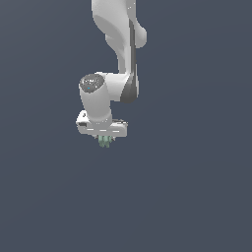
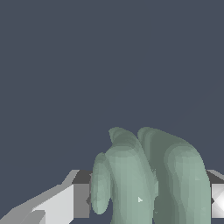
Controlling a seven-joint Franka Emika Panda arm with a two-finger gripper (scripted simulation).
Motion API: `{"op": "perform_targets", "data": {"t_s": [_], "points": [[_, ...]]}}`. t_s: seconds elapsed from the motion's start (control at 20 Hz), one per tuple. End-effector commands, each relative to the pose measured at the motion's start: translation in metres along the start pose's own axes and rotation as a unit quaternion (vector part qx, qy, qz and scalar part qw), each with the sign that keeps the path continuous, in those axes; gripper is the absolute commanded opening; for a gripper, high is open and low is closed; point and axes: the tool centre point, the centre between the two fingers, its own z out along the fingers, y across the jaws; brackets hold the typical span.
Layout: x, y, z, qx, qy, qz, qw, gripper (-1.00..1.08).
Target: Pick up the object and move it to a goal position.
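Our white arm hangs over the plain dark ground, and the gripper beneath it is spread wide around the pale green object, which juts from between the fingers. We judge that carrying it steadily, without loosening, matters most now.

Arm is showing glossy white shells w/ smooth rounded casings; a dark grey strip is running down its side at approx 3 o'clock, widening into a dark patch near the joint. Wrist link is looking like a fat white cylinder, capped by a dark grey speckled disc at 10 o'clock w/ a faint bluish dot in it. Hand is appearing as a flat white bar w/ small dark marks along its face. In wrist view, finger is showing white and grey flat facets.
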Motion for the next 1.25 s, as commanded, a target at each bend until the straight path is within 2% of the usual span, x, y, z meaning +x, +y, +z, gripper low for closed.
{"op": "perform_targets", "data": {"t_s": [0.0,0.7,0.95,1.2], "points": [[-0.012,0.018,-0.021,0.0,0.001,0.0,1.0,-1.0],[-0.067,0.105,-0.126,0.001,0.001,0.0,1.0,-1.0],[-0.076,0.121,-0.145,0.0,0.0,0.0,1.0,-1.0],[-0.077,0.126,-0.15,0.0,0.0,0.0,1.0,-1.0]]}}
